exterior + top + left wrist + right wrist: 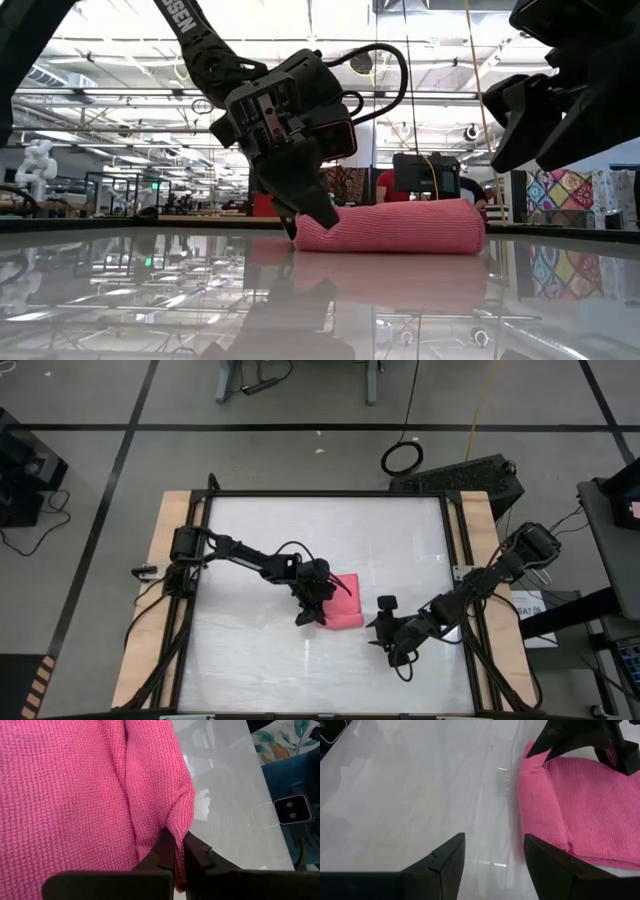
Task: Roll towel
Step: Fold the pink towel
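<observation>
The pink towel [345, 603] lies at the table's middle, partly rolled: a thick roll [540, 805] runs along its near edge, and a flat part [600, 795] lies beyond it. In the low view the towel [400, 228] shows as a low roll resting on the table. My left gripper [310, 615] is shut on the roll's left end. My right gripper [495, 855] hovers open to the right of the towel, above the bare table, with nothing between its fingers. My left gripper pinches a fold of cloth at the roll's left end [179, 832] between its two fingertips [167, 851]. The fingers slant down onto it from the table's left. The towel stays on the table, and the cloth puckers where it enters the fingers.
The glossy white table top [260, 550] lies bare around the towel, framed by dark rails [455, 560] and wooden side strips [160, 590]. Beyond the far edge a cable coil [402, 457] lies on the floor.
</observation>
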